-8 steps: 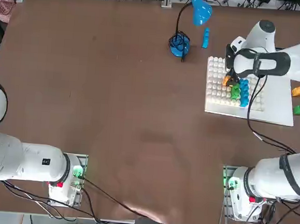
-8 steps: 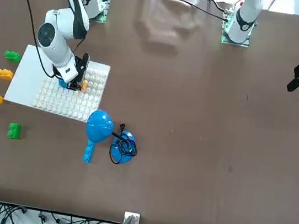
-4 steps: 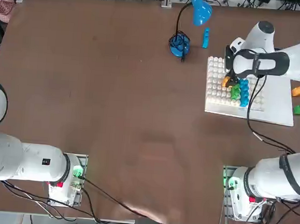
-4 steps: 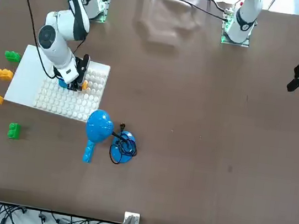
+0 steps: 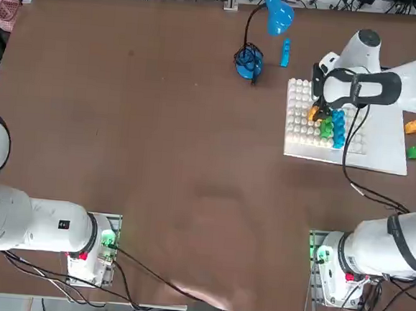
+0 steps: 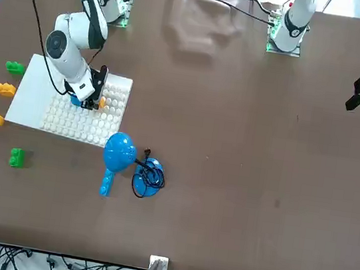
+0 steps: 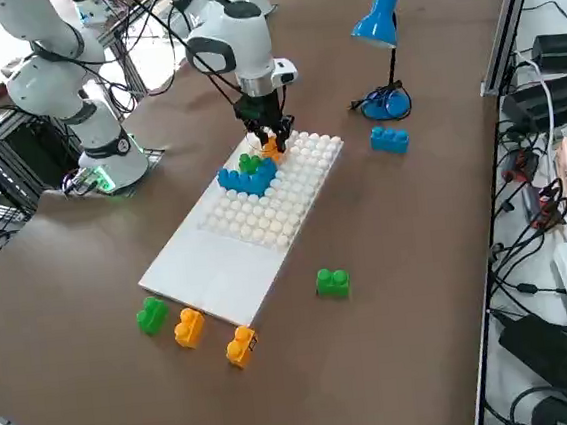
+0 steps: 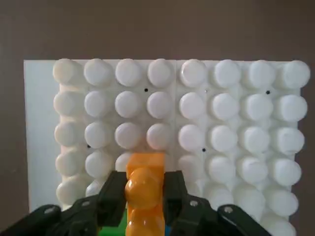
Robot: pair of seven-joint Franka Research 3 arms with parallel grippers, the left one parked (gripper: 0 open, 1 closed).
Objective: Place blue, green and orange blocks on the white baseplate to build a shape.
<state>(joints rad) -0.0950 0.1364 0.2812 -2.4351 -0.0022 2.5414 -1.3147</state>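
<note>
Right gripper (image 6: 93, 101) low over the studded white baseplate (image 6: 32, 91), by an orange block (image 6: 101, 102); loose blocks lie beside the board.

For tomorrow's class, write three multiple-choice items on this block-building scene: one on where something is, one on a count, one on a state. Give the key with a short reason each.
1. Where is the right gripper?
A. Over the studded part of the white baseplate
B. Beside the blue lamp
C. Over the loose blocks off the board

2. How many loose orange blocks lie on the table beside the baseplate's smooth end?
A. None
B. Two
C. Four

3. What state is the right gripper in?
A. Wide open, empty
B. Shut on an orange block
C. Shut on a green block

Key: 1 A, the fingers hang above the stud grid. 2 B, one orange block lies next to another. 3 B, the wrist view shows both fingers pressed against the orange block.
</note>
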